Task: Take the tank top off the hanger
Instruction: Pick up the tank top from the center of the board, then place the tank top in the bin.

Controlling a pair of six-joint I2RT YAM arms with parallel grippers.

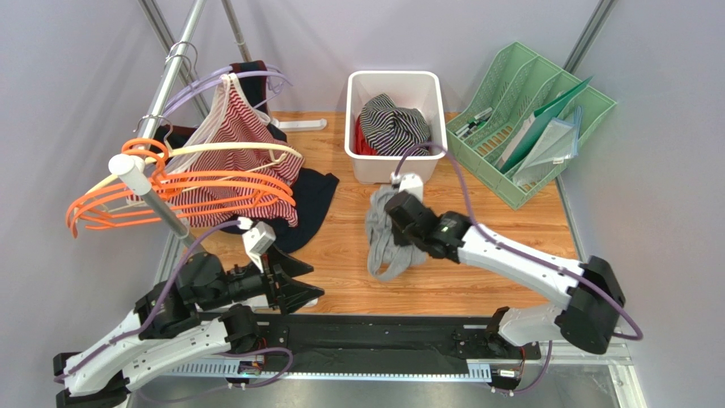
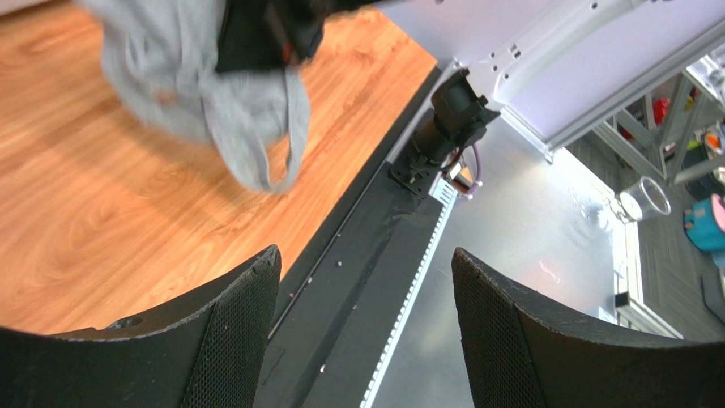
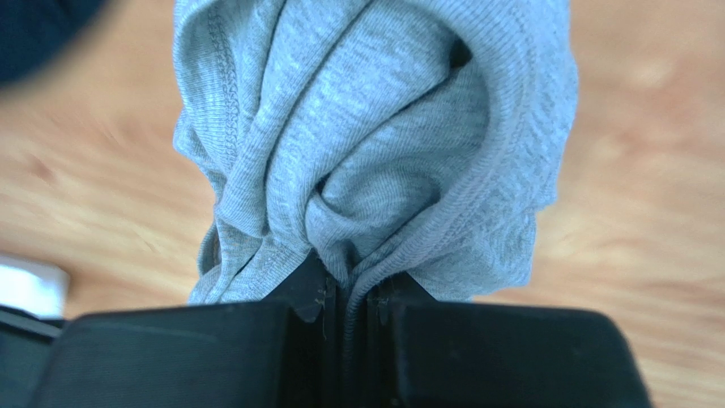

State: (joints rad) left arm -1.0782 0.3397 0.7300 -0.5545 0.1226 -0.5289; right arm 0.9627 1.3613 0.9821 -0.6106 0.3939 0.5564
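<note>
A grey tank top (image 1: pixel 385 238) hangs bunched from my right gripper (image 1: pixel 400 223) over the middle of the wooden table, off any hanger. In the right wrist view the jaws are shut on a fold of the grey tank top (image 3: pixel 374 144), my right gripper (image 3: pixel 351 293) pinching its ribbed hem. My left gripper (image 1: pixel 293 280) is open and empty near the table's front edge; its view shows the grey tank top (image 2: pixel 204 93) dangling far ahead, and my left gripper (image 2: pixel 366 289) with its pads wide apart. Orange hangers (image 1: pixel 179 191) hang on the rack at left.
A rack pole (image 1: pixel 162 93) at left carries a red-striped garment (image 1: pixel 234 136) and a dark garment (image 1: pixel 311 200). A white bin (image 1: pixel 366 161) of clothes stands at the back centre. A green file tray (image 1: pixel 532 119) sits at the back right. A black rail (image 1: pixel 383 336) runs along the front.
</note>
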